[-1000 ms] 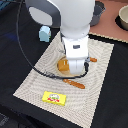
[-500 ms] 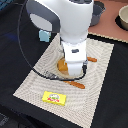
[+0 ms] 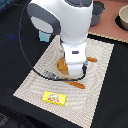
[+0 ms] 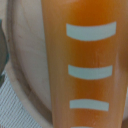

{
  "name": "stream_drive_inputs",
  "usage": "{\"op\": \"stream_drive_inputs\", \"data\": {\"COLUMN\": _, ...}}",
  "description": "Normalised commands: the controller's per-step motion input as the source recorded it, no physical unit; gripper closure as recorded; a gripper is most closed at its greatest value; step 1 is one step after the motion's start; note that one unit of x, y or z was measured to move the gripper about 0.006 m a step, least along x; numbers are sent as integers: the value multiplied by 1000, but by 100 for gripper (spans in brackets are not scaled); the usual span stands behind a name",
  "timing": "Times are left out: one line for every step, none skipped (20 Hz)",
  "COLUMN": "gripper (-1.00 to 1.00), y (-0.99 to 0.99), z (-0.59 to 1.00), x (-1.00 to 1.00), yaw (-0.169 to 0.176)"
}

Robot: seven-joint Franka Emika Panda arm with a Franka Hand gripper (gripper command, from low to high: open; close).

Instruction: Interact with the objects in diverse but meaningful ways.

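In the wrist view the orange rectangular block, marked with pale curved stripes, fills most of the picture very close to the camera. It lies on a round cream plate. No finger shows there. In the exterior view my gripper points down onto the orange block at the middle of the woven placemat; the white hand hides its jaws. The flat yellow packet with a red mark lies on the mat nearer the camera. The light-blue carton stands behind the arm, partly hidden.
An orange-handled utensil lies just in front of the plate and another to the exterior view's right of it. A grey pot and a cream bowl stand at the back right. A black cable loops over the mat.
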Motion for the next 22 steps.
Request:
{"op": "stream_drive_inputs", "data": {"gripper": -100, "y": 0, "z": -166, "x": -20, "yaw": 0}}
{"op": "stream_drive_inputs", "data": {"gripper": -100, "y": 0, "z": -169, "x": -23, "yaw": 0}}
{"op": "stream_drive_inputs", "data": {"gripper": -100, "y": 0, "z": -186, "x": -34, "yaw": 0}}
{"op": "stream_drive_inputs", "data": {"gripper": -100, "y": -3, "z": -206, "x": -43, "yaw": 0}}
{"op": "stream_drive_inputs", "data": {"gripper": -100, "y": 0, "z": -211, "x": -49, "yaw": 0}}
{"op": "stream_drive_inputs", "data": {"gripper": -100, "y": 0, "z": -209, "x": -54, "yaw": 0}}
{"op": "stream_drive_inputs", "data": {"gripper": -100, "y": 0, "z": -200, "x": -43, "yaw": 0}}
{"op": "stream_drive_inputs", "data": {"gripper": -100, "y": 0, "z": -203, "x": -26, "yaw": 0}}
{"op": "stream_drive_inputs", "data": {"gripper": -100, "y": 0, "z": -206, "x": -17, "yaw": 0}}
{"op": "stream_drive_inputs", "data": {"gripper": -100, "y": 0, "z": -194, "x": -9, "yaw": 0}}
{"op": "stream_drive_inputs", "data": {"gripper": 100, "y": 0, "z": -186, "x": 0, "yaw": 0}}
{"op": "stream_drive_inputs", "data": {"gripper": 100, "y": 0, "z": -163, "x": 0, "yaw": 0}}
{"op": "stream_drive_inputs", "data": {"gripper": 100, "y": 11, "z": -140, "x": 0, "yaw": 0}}
{"op": "stream_drive_inputs", "data": {"gripper": 100, "y": 26, "z": -126, "x": 0, "yaw": 0}}
{"op": "stream_drive_inputs", "data": {"gripper": 100, "y": 31, "z": -134, "x": 0, "yaw": 0}}
{"op": "stream_drive_inputs", "data": {"gripper": 100, "y": 34, "z": -140, "x": 0, "yaw": 0}}
{"op": "stream_drive_inputs", "data": {"gripper": 100, "y": 43, "z": -140, "x": 0, "yaw": 0}}
{"op": "stream_drive_inputs", "data": {"gripper": 100, "y": 46, "z": -160, "x": 0, "yaw": 0}}
{"op": "stream_drive_inputs", "data": {"gripper": 100, "y": 49, "z": -166, "x": 0, "yaw": 0}}
{"op": "stream_drive_inputs", "data": {"gripper": 100, "y": 51, "z": -169, "x": 0, "yaw": 0}}
{"op": "stream_drive_inputs", "data": {"gripper": 100, "y": 49, "z": -160, "x": 0, "yaw": 0}}
{"op": "stream_drive_inputs", "data": {"gripper": 100, "y": 34, "z": -131, "x": 0, "yaw": 0}}
